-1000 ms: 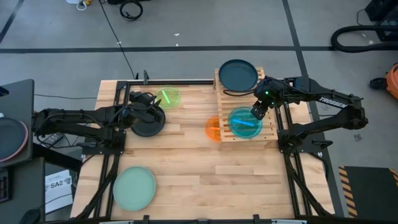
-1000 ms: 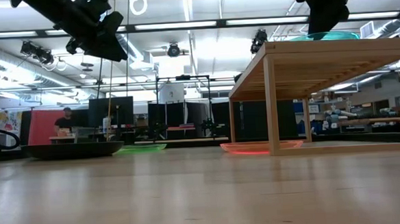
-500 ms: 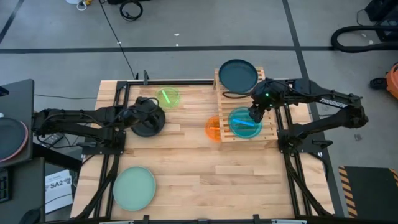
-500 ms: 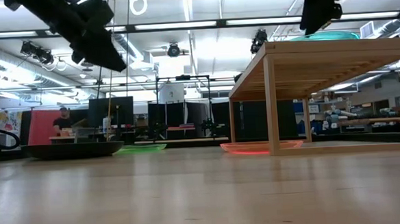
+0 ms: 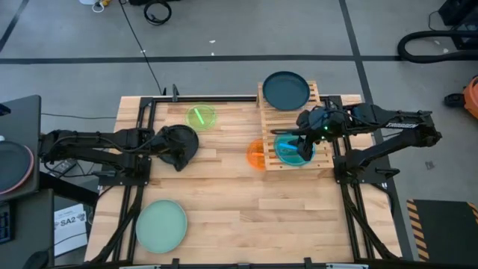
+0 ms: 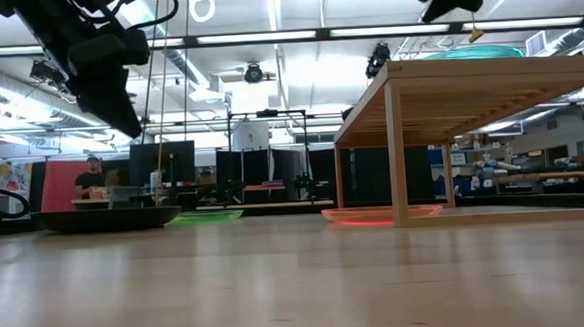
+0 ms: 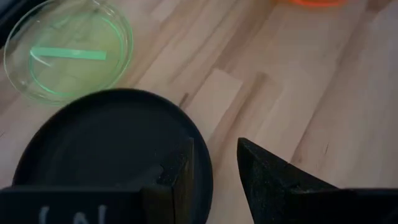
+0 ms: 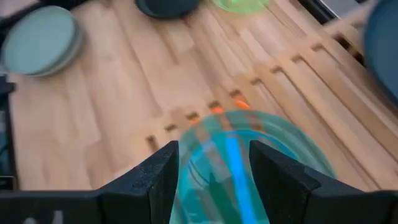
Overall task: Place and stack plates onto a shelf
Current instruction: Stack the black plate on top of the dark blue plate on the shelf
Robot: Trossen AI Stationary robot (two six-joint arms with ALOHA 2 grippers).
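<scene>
Six plates on my screens, listed from the left side of the table across to the right.

Mint green plate (image 5: 160, 226): large, flat on the tabletop (image 5: 231, 202) near the front left corner, well apart from everything else.

Black plate (image 5: 178, 146): large, flat on the wood at mid-left. My left gripper (image 5: 179, 160) hangs well above its near edge; in the wrist view the fingers (image 7: 264, 174) stand apart with nothing between them, one over the plate's rim, the other over bare wood.

Green plate (image 5: 200, 117): small, translucent, lying just beyond the black one; I cannot tell whether their rims touch.

Orange plate (image 5: 255, 154): small, translucent, on the tabletop, partly tucked under the left edge of the shelf (image 5: 324, 160). The low view shows it lying at the foot of a shelf leg.

Cyan plate (image 5: 287, 148): small, translucent, resting on the front half of the shelf's slats. My right gripper (image 5: 304, 149) is above it, fingers spread and empty; from the wrist camera the plate shows between them, though blur there keeps me from judging how close they are.

Dark teal plate (image 5: 285, 90): large, on the back half of the shelf, its rim overhanging the far edge slightly.
</scene>
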